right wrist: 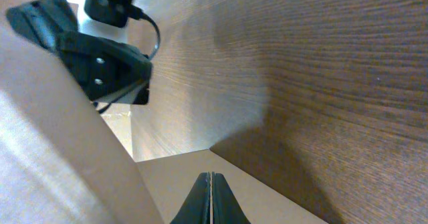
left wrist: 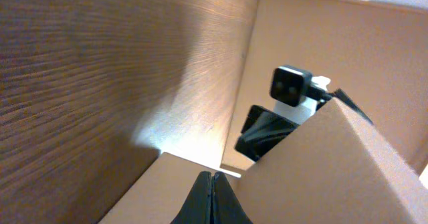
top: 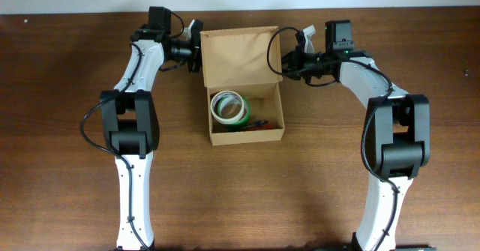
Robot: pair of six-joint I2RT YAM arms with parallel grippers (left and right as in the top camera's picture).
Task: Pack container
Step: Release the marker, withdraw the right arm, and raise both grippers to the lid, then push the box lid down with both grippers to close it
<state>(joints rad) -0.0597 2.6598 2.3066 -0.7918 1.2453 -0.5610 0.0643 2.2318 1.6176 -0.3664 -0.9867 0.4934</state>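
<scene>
The container, a tan cardboard box, stands open at the table's middle, its lid flap raised at the back. Inside lie white and green tape rolls and some red and dark items. My left gripper is shut at the lid's left edge. In the left wrist view its gripper is closed with nothing between the fingers, over brown cardboard. My right gripper is shut at the lid's right edge. The right wrist view shows that gripper closed and empty over cardboard.
Dark wood table extends on all sides of the box. Each wrist view shows the opposite arm's camera head beyond the lid: the right arm's and the left arm's.
</scene>
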